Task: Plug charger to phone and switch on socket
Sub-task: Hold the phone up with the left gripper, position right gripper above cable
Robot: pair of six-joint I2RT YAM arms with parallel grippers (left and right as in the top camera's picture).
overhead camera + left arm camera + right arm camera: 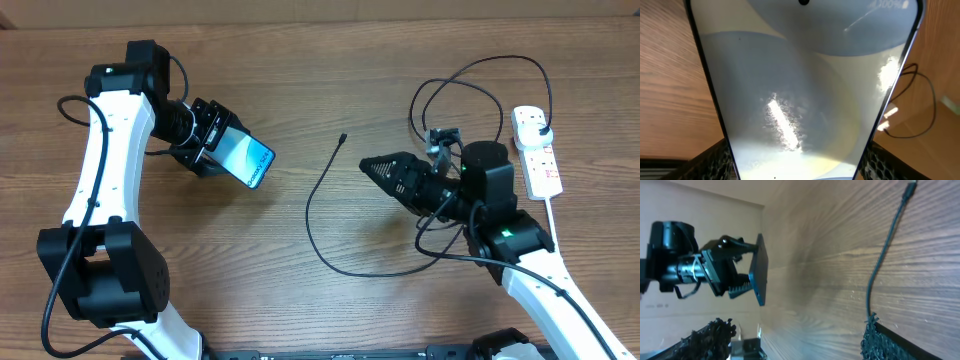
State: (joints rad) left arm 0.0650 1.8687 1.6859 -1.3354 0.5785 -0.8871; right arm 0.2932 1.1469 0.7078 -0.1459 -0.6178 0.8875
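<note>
Wood-grain table (300,60) all round, nothing fancy. Phone (250,160) is up off the wood at about 9 o'clock from centre. The left gripper (228,150) has it clamped across its width. In the left wrist view the mesh pads (715,161) sit on both long edges near the bottom, screen facing the camera. Its free end pokes out toward 4 o'clock, roughly at the other arm. It's a glass slab, so I'd guess stiff, slick and not fond of being squeezed harder or shoved sideways. The edge grip looks like the sane place to hold it.

Charger (312,195) is the fiddly one. It's a thin black cable, limp, lying in a loose loop through the middle. Its tip (343,138) is just toward 12 o'clock of centre, and its plug (541,124) looks already seated in the socket (540,165) out at 3 o'clock. It'll weigh next to nothing and flop wherever it likes. My take is to grab it right behind the tip, on the stiff bit, or the tip will droop away from the port.

Right gripper (372,165) sits at about 4 o'clock of that tip, near but not touching. Its fingers (887,340) are spread wide with nothing between them. In the wrist view the cable runs up to one finger, and I can't tell if it touches.
</note>
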